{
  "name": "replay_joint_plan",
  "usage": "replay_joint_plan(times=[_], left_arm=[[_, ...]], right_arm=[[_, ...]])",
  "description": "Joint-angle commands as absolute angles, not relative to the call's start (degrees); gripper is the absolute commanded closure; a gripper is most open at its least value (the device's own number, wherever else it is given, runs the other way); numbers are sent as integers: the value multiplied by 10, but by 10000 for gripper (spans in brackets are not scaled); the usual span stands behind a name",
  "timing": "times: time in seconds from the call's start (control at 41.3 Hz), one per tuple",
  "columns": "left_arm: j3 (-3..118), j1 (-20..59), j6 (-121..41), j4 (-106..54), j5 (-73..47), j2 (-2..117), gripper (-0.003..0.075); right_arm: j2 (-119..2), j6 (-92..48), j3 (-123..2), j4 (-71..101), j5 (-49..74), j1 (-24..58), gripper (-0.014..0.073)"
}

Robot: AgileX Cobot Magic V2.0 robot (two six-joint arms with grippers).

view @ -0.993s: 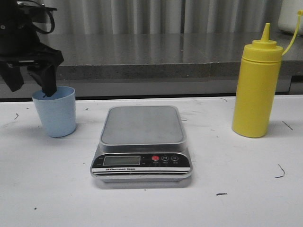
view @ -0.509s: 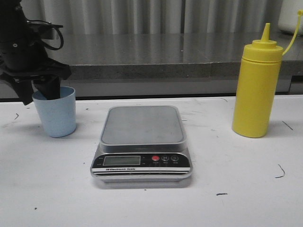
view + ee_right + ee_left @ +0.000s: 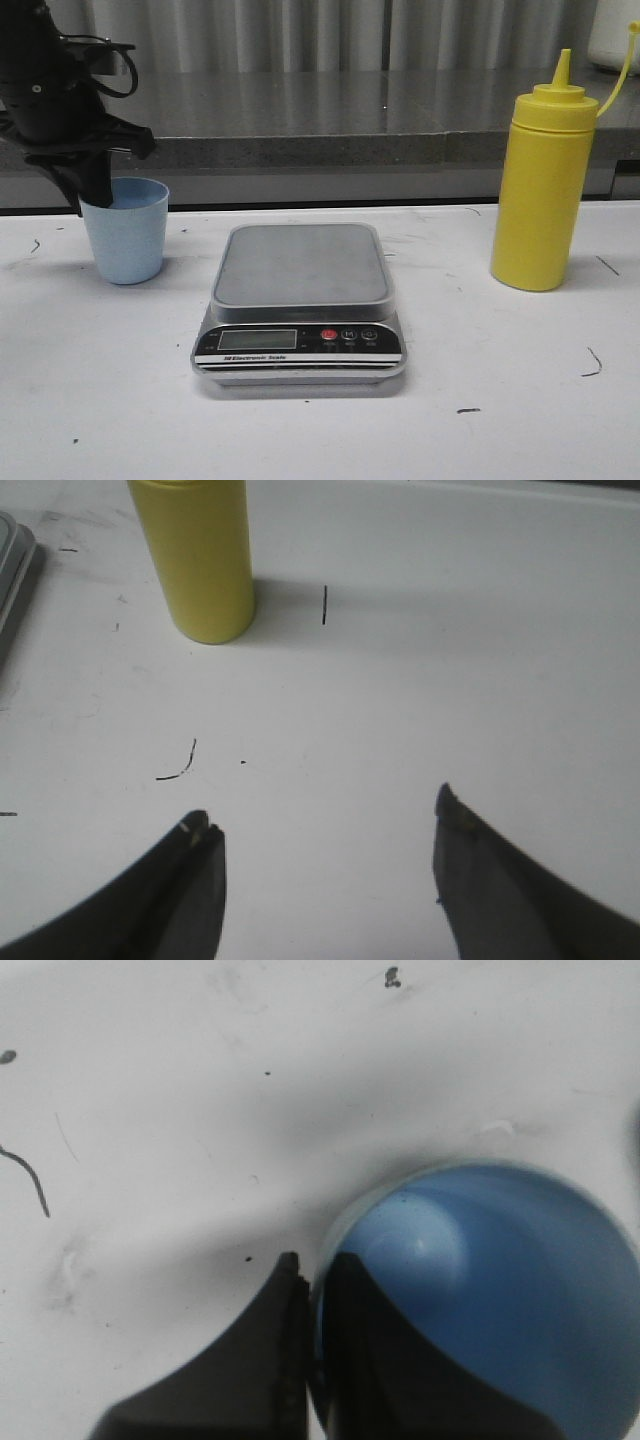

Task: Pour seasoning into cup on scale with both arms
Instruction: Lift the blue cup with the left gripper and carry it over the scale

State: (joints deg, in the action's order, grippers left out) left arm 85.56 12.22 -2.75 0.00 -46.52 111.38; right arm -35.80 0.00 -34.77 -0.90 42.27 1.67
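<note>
1. White table (image 3: 100,400), grey ledge behind.
2. Cup (image 3: 125,230) stands on table, left of scale (image 3: 300,300), apart from it.
3. Left tool (image 3: 310,1290) pinched onto cup rim, one finger inside, one outside.
4. Seasoning (image 3: 540,190) upright, right of scale.
5. Right tool (image 3: 325,830) spread wide, holding nothing, near seasoning.

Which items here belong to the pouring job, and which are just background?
Job: cup, pinched at its rim by the left gripper; scale; seasoning bottle; right gripper, open.
Background: white table; grey ledge; white object on the ledge.
</note>
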Motion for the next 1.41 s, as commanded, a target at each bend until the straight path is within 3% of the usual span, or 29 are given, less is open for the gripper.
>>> replay_joint_plan(times=[0.0,0.315,0.581,0.921,1.381], left_arm=[[886,120,-24,-3,-468,1070,740],[938,131,-24,-17,-489,1004,740],[970,210,-25,-19,-525,1005,740],[1020,313,-25,-15,-532,1079,740],[1040,321,-24,-23,-567,1131,734]], right_arm=[[-362,-7,-368,-15,388,14,118],[-362,-7,-368,-15,388,14,118],[-362,-7,-368,-15,388,14,118],[-362,-7,-368,-15,388,14,118],[-362,-7,-368,-15,388,14,118]])
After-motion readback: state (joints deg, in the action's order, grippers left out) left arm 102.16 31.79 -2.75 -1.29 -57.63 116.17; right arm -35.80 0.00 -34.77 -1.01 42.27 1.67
